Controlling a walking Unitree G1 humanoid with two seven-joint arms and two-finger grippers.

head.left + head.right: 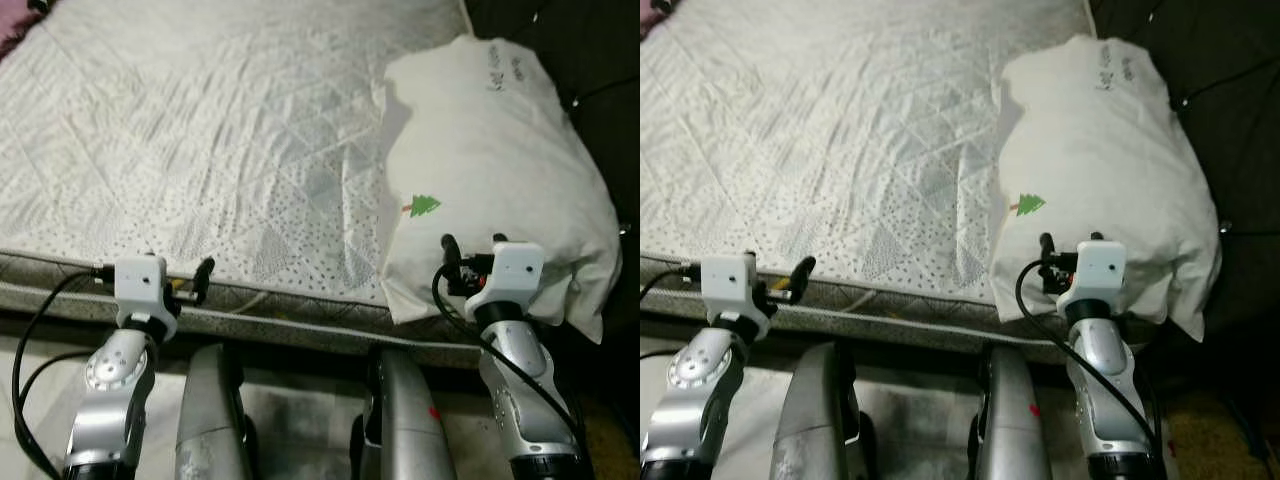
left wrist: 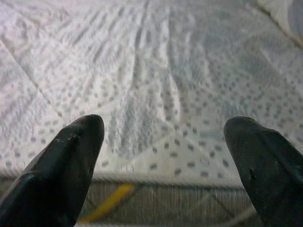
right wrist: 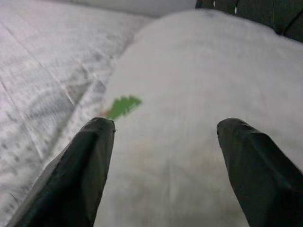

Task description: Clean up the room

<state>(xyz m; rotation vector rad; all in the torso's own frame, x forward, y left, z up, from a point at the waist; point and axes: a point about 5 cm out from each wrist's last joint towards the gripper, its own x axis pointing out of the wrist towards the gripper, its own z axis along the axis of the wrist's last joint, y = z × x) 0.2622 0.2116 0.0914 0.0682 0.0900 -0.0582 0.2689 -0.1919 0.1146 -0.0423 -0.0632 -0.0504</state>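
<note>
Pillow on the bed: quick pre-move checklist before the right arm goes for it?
1. Right gripper open: ok, fingers spread wide.
2. Right gripper lined up with the pillow: ok, pillow sits straight ahead between the fingers.
3. Contact with the pillow: cannot tell; fingers look just short of it.
4. Left gripper free: ok, open, holding nothing, at the mattress edge.
5. Pillow fully on the bed: not ok, its near corner hangs over the mattress edge.

Dark headboard [image 1: 600, 90] stands at the bed's right end. Pale floor [image 1: 300, 400] runs along the near side, below the mattress edge.
</note>
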